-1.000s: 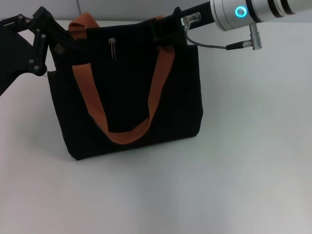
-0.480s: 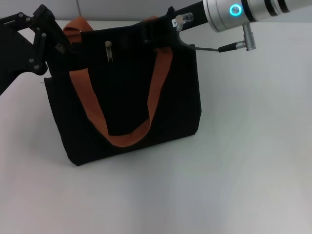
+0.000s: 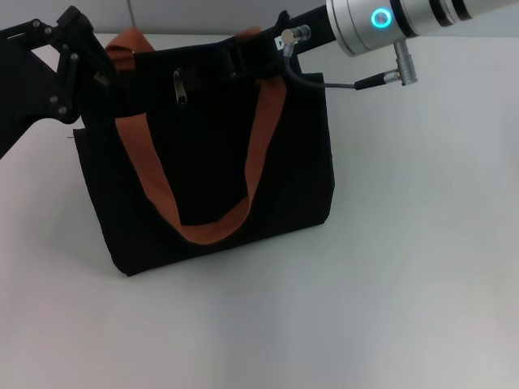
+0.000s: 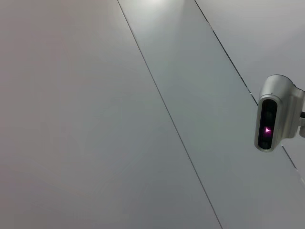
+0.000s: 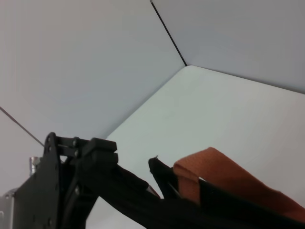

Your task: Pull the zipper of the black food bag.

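Both arms at the top edge of the black food bag (image 3: 211,154) on the white table (image 3: 405,267).

From my head camera the bag stands upright left of centre, its rust-orange strap handle (image 3: 199,182) looping down the front face. My right arm (image 3: 389,20) reaches in along the bag's top right, a grey cable (image 3: 324,79) hanging off it; the right gripper (image 3: 255,57) sits on the top edge beside the strap and its dark fingers merge with the fabric, so I cannot tell their spread or grasp. The left gripper (image 3: 101,77) presses the top left corner, equally unreadable. The zipper (image 3: 179,84) hangs between them. My left wrist camera sees only wall panels (image 4: 95,119) and a small grey sensor (image 4: 274,113).
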Robot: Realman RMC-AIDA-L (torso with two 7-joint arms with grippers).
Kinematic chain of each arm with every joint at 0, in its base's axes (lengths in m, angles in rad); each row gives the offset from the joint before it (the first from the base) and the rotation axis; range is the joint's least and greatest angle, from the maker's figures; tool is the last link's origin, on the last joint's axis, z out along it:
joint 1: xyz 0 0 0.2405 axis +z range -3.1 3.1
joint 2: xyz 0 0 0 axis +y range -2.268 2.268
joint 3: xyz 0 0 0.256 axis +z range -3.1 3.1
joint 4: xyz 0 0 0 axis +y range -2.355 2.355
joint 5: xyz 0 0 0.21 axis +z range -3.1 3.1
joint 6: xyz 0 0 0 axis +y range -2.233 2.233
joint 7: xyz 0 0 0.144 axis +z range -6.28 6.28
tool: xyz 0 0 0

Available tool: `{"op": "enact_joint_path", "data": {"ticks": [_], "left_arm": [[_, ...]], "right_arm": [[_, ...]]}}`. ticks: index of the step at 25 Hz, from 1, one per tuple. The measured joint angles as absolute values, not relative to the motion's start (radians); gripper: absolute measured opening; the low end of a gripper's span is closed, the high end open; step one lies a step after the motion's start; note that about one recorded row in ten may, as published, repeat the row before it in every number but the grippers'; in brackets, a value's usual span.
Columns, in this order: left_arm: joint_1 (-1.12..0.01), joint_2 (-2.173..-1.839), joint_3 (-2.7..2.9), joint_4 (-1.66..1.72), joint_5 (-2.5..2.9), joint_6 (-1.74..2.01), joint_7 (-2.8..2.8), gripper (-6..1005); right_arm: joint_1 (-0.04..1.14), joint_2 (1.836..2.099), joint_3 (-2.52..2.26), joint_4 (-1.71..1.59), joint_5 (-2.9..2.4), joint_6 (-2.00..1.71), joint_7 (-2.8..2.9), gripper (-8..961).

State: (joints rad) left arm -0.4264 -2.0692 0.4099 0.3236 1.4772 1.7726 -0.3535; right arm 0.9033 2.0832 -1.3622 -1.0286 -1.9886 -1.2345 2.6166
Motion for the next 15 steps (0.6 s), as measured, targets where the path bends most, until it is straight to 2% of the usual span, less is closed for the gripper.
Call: {"op": "enact_joint_path", "data": {"ticks": [15], "left_arm": [[-0.437, -2.069, 0.417, 0.313, 1.477, 1.790, -0.355, 51]], "right_arm": [[0.966, 2.088, -1.388, -0.928, -1.972, -1.198, 2.614, 348]]}}
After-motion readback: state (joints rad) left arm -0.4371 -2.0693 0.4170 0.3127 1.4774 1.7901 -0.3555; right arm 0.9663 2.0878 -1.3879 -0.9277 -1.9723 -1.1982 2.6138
